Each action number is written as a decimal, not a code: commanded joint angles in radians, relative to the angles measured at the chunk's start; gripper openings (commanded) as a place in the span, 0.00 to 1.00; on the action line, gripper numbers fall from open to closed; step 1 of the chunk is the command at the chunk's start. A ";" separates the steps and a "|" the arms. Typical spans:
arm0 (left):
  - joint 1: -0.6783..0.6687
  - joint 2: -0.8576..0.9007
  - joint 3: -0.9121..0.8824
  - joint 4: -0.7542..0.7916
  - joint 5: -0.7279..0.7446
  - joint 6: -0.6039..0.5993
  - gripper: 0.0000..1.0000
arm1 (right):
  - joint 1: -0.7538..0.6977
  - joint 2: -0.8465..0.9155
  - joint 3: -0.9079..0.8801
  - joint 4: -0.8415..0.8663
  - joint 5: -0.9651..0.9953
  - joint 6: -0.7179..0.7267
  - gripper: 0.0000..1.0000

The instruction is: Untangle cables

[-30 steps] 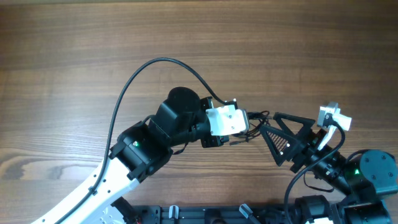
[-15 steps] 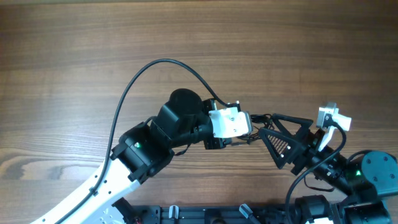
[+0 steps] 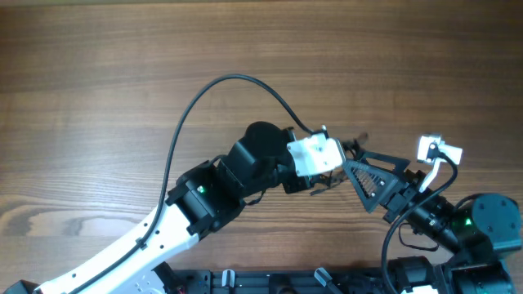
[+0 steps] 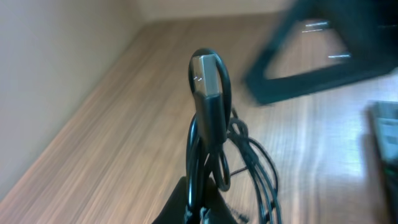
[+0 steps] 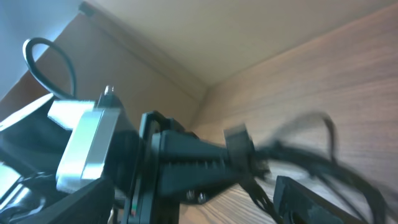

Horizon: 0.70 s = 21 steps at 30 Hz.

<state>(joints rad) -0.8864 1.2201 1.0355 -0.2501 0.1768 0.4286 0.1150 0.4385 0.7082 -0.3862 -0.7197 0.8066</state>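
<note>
The cables are thin black wires. In the left wrist view my left gripper (image 4: pixel 205 202) is shut on a strand whose grey plug end (image 4: pixel 208 87) stands upright, with loose loops (image 4: pixel 252 158) hanging to its right. In the overhead view the cables (image 3: pixel 347 151) lie bunched between the two grippers. My left gripper (image 3: pixel 331 178) sits mostly hidden under its white wrist camera. My right gripper (image 3: pixel 353 161) is open, its black triangular fingers on either side of the bundle. In the right wrist view the cables (image 5: pixel 311 140) pass between my right gripper's fingers (image 5: pixel 186 205), blurred.
The wooden table (image 3: pixel 122 82) stretches to the back and left. The thick black cable of the left arm (image 3: pixel 212 90) arches over the table's middle. The arm bases stand at the front edge (image 3: pixel 327 278).
My left arm has moved right and slightly back with the cable strand, bringing it between my right gripper's fingers. The right gripper has shifted only slightly.
</note>
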 commanded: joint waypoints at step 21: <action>0.004 -0.066 0.013 -0.118 0.459 -0.092 0.04 | 0.003 -0.004 0.004 -0.036 0.371 -0.179 0.94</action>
<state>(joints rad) -0.8814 1.2060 1.0355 -0.3378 0.5724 0.3336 0.1192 0.4385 0.7082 -0.4255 -0.4992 0.6594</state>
